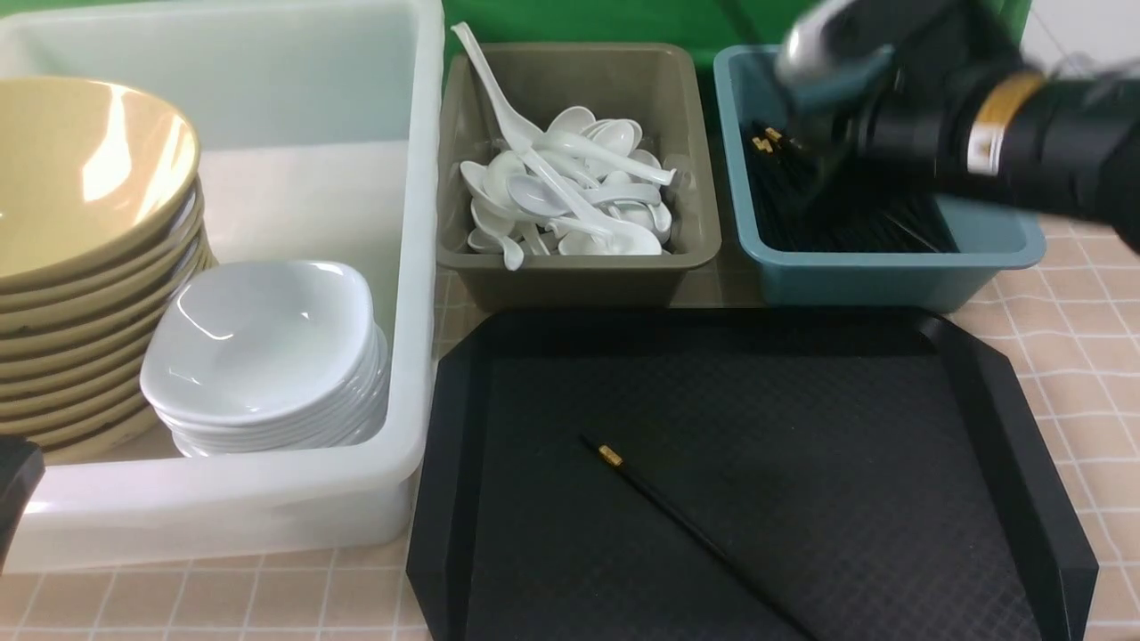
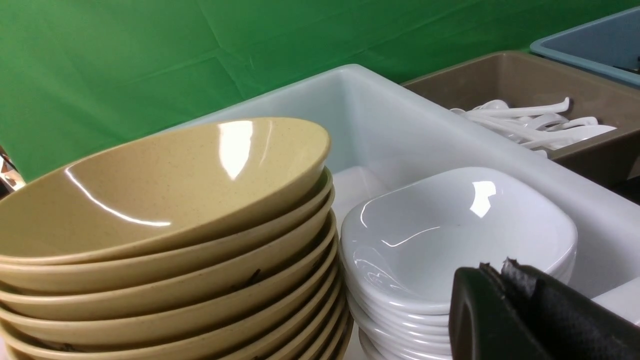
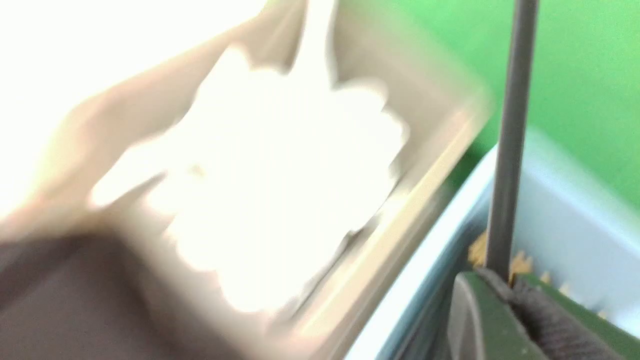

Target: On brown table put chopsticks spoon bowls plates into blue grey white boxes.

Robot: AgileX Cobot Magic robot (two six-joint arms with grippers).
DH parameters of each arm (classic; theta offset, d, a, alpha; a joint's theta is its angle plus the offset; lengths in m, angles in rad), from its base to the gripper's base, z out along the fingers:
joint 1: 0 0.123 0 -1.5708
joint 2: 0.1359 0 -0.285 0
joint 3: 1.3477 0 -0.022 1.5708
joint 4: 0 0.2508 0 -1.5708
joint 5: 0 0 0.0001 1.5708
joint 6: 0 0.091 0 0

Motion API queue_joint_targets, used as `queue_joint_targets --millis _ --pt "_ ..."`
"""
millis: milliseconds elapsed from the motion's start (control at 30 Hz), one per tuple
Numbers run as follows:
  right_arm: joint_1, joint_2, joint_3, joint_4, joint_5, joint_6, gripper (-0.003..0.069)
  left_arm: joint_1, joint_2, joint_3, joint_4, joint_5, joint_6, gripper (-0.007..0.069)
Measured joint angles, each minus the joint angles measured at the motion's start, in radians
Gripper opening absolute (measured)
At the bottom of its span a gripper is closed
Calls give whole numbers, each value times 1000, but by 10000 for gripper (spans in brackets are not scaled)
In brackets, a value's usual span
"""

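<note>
My right gripper (image 3: 502,282) is shut on one black chopstick (image 3: 512,125) that sticks out from between the jaws. In the front view that gripper (image 1: 828,151) is blurred and hangs over the teal-blue box (image 1: 891,267), which holds several black chopsticks (image 1: 846,214). One more chopstick (image 1: 677,516) lies on the black tray. The olive-grey box (image 1: 570,276) holds several white spoons (image 1: 570,196). The white box (image 1: 419,267) holds a stack of yellow bowls (image 1: 80,178) and a stack of white plates (image 1: 258,338). My left gripper (image 2: 495,267) is shut and empty, beside the plates (image 2: 460,225).
The black octagonal tray (image 1: 1024,427) lies in front of the grey and blue boxes on the tiled brown table (image 1: 1087,294). A green backdrop stands behind the boxes. The left arm's tip shows at the white box's near left corner.
</note>
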Motion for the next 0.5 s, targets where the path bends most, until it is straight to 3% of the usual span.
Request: queue_joint_targets --millis 67,133,300,367,500 --pt "-46 73 -56 -5 10 32 89 0 0 0 0 0 0 6" --pt "-97 175 -139 -6 127 70 127 0 0 0 0 0 0 6" --pt "-105 248 -230 -7 390 29 240 0 0 0 0 1 0 6" --pt "-58 246 -264 -1 548 14 299 0 0 0 0 1 -3 6" --pt "66 225 -259 75 776 -31 337 0 0 0 0 1 -3 6"
